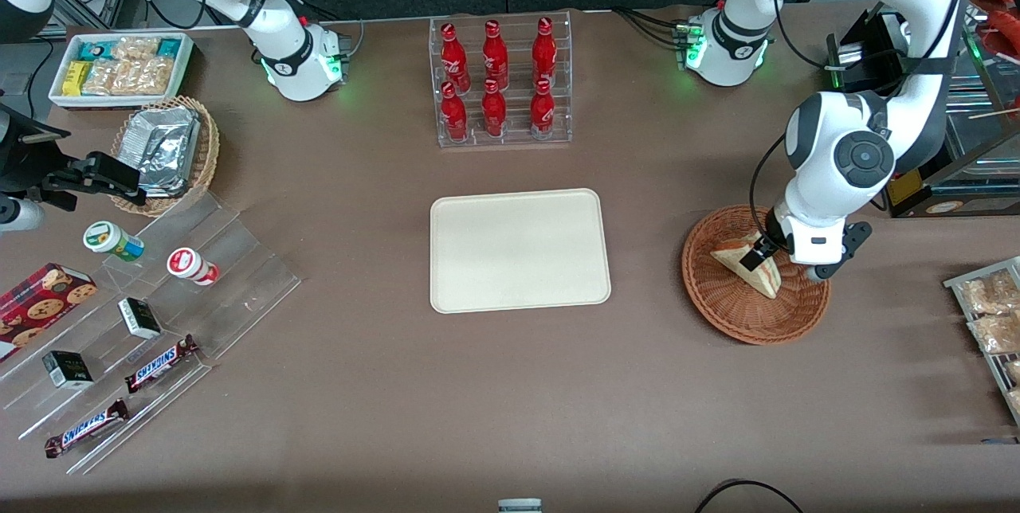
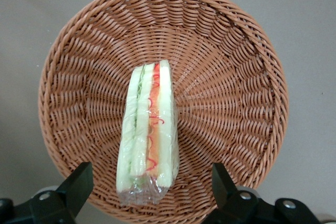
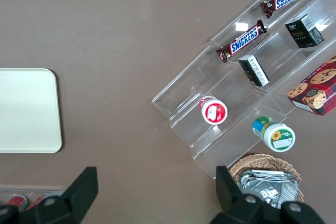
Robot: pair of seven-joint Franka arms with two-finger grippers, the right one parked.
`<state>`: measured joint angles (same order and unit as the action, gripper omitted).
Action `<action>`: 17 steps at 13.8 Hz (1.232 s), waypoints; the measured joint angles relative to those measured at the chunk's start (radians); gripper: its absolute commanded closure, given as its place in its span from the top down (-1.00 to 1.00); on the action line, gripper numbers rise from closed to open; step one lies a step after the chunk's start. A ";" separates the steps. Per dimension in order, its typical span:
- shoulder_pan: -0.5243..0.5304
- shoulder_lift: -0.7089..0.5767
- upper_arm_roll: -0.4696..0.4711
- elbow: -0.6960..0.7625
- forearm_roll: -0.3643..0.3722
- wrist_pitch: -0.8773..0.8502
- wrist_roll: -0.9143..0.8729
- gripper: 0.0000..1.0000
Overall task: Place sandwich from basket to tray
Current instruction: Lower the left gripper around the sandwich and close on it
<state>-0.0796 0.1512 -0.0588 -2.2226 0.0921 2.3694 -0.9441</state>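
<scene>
Front view: the working arm's gripper was poised low over the round reddish-brown wicker basket at the right of the frame, its fingers spread to either side of the sandwich, which lay inside the basket and had not yet been clamped. The cream-white tray, flat, rounded at the corners and low-rimmed, was seen bare at mid-frame, well apart from the basket. A crooked closure was judged the main risk: the wedge could be pushed over on the sloping weave or squeezed out of shape.

Left wrist view: the sandwich was shown standing on edge in the basket, pale bread layered with red and green filling and sheathed in glossy clear film. The two dark fingertips were parted wide, one on each side of the wedge and touching neither face. The slick wrap and soft bread were thought liable to slip or crush under a firm grip; the ribbed, dished wicker was thought likely to snag a fingertip driven too deep.

Right wrist view: only one end of the tray, with two rounded corners, was caught at the left edge of the frame, smooth and matte against the brown table. Neither sandwich nor basket was shown.
</scene>
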 measured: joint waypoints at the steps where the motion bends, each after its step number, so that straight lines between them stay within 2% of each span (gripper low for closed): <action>1: 0.000 0.000 0.000 -0.011 0.000 0.018 -0.008 1.00; 9: 0.000 0.018 0.002 -0.094 0.000 0.159 -0.018 1.00; 10: 0.001 0.025 0.004 -0.101 0.000 0.167 -0.018 0.92; 11: 0.001 0.030 0.005 -0.104 0.000 0.170 -0.018 0.47; 12: 0.002 0.034 0.006 -0.104 0.000 0.170 -0.018 -0.33; 13: 0.003 0.035 0.006 -0.105 0.000 0.170 -0.018 -0.99; 17: 0.003 0.035 0.007 -0.106 0.001 0.166 -0.018 -1.00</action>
<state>-0.0766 0.1859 -0.0518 -2.3282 0.0929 2.5351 -0.9625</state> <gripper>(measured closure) 0.485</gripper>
